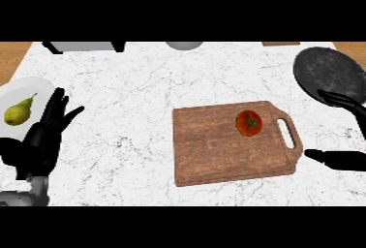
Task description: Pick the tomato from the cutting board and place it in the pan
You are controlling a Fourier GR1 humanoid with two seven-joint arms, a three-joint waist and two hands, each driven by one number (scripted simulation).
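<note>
Right hand (342, 159) spread, tomato (250, 122) apart, leftward

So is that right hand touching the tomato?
Apart. The head view shows the right hand at the picture's right edge, beyond the right end of the cutting board, with bare wood and counter between it and the tomato.

Pear (19, 111) on white plate (37, 88), far left. Grey round obj (184, 45) top edge, ctr. Marble counter (129, 77) underneath.
</note>
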